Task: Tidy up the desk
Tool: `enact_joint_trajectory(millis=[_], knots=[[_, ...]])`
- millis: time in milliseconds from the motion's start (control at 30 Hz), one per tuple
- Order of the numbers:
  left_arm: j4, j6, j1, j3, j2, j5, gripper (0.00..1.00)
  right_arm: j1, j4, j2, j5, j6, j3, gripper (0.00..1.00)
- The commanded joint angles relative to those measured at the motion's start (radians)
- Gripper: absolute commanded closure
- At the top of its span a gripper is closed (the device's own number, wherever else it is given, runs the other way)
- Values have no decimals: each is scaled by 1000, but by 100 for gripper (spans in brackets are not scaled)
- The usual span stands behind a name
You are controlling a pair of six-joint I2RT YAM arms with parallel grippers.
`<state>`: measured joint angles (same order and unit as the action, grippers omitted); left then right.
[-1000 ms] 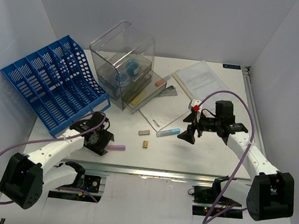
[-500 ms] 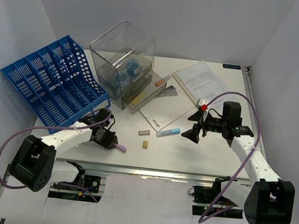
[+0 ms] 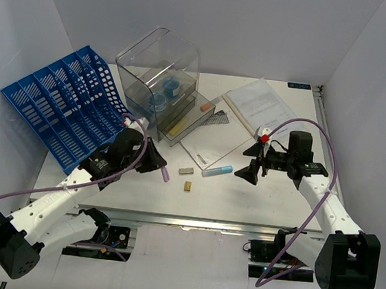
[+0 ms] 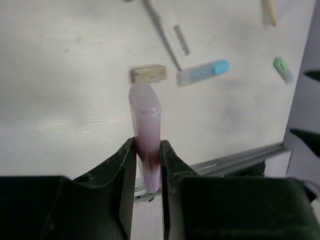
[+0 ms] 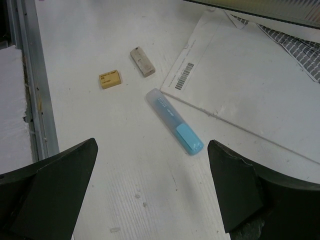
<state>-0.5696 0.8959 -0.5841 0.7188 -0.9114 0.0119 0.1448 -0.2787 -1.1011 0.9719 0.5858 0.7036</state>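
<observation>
The white desk (image 3: 256,199) holds scattered small items. My left gripper (image 3: 155,162) is shut on a pink highlighter (image 3: 165,174) and holds it above the desk, in front of the clear bin; in the left wrist view the highlighter (image 4: 146,120) stands clamped between the fingers. My right gripper (image 3: 252,163) is open and empty, hovering just right of a blue highlighter (image 3: 217,170), which lies between its spread fingers in the right wrist view (image 5: 174,121). A beige eraser (image 3: 186,171) and a yellow eraser (image 3: 187,185) lie at the middle front.
A blue slotted file rack (image 3: 66,107) leans at the left. A clear plastic bin (image 3: 160,79) with a tray in front stands at the back centre. Papers (image 3: 210,143) and a booklet (image 3: 259,106) lie at the back right. A metal rail (image 5: 30,90) runs along the near edge.
</observation>
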Motion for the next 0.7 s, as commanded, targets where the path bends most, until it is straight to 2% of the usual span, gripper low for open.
enact_joint_trajectory(millis=[0, 67, 133, 333, 433, 533, 667], knots=[[91, -502, -122, 154, -50, 63, 100, -4, 24, -3, 19, 8, -9, 3], [107, -616, -209, 232, -100, 27, 100, -5, 21, -9, 23, 15, -12, 3], [112, -801, -259, 301, -169, -54, 100, -5, 21, -11, 19, 22, -15, 3], [122, -1103, -263, 550, -472, -258, 100, -5, -14, -1, 18, 99, -23, 3], [122, -1209, -217, 658, -618, -251, 100, -5, -48, 11, 35, 182, -35, 3], [119, -1242, -150, 758, -695, -206, 100, -5, -74, 25, 47, 267, -52, 3], [112, -1273, -109, 840, -808, -250, 94, -5, -77, 23, 45, 295, -56, 4]])
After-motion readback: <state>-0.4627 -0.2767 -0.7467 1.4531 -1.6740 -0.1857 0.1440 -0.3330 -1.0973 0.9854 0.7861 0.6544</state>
